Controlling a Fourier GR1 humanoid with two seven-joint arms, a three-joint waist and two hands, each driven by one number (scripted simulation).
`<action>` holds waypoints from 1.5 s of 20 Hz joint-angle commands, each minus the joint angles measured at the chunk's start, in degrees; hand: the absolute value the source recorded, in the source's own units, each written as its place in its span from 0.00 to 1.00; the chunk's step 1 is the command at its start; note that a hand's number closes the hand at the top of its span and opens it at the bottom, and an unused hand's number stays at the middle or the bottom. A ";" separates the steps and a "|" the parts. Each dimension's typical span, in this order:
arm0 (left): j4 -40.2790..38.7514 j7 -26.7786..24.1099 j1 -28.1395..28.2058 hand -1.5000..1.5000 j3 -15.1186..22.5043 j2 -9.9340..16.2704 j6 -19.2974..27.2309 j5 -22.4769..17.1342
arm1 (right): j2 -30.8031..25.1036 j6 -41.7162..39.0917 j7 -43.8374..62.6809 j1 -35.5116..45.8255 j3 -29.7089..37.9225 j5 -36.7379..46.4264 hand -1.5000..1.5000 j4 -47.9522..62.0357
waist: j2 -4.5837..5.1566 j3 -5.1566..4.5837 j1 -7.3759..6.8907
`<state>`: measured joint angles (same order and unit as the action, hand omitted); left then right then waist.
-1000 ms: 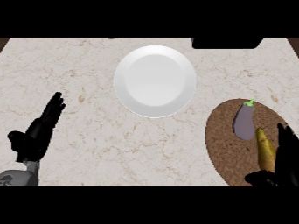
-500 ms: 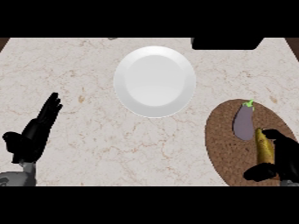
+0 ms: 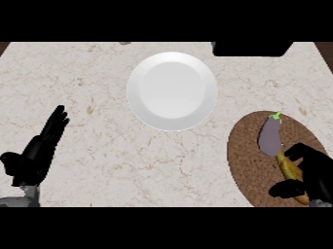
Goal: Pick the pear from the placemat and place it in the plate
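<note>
Pear [image 3: 290,168] grab underway on the placemat [image 3: 245,160], plate [image 3: 172,91] waiting up the counter [image 3: 90,78].

Your right hand [image 3: 320,177] has its fingers and thumb curled round the yellowish pear, which lies on the brown mat just below the purple eggplant [image 3: 270,136] (the two look like they're touching). Your left hand [image 3: 34,155] rests open at the lower left, fingers straight, well apart from the white plate.
</note>
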<state>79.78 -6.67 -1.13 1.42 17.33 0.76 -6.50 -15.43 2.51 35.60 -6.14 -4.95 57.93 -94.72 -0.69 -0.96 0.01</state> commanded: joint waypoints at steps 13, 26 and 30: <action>-0.75 -0.13 -0.03 0.50 -0.84 -1.46 -0.19 1.34 | 15.33 6.92 24.32 -18.23 -29.50 30.72 1.00 -26.06 | 0.50 0.92 0.37; -5.00 0.68 -5.64 0.50 -3.23 -0.65 -1.97 1.71 | 15.36 -10.74 35.36 2.33 -40.99 49.74 1.00 -35.00 | 0.71 0.90 0.01; -2.64 0.42 -3.49 0.50 -1.92 -1.68 -1.73 2.55 | 15.28 -12.47 38.37 14.57 -37.72 41.57 1.00 -30.06 | 0.82 0.90 -0.85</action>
<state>75.95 -7.45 -4.20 -0.95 15.93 -1.22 -4.60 -2.44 -3.00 64.71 -1.48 -44.34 103.35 -126.20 0.04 -0.08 -0.42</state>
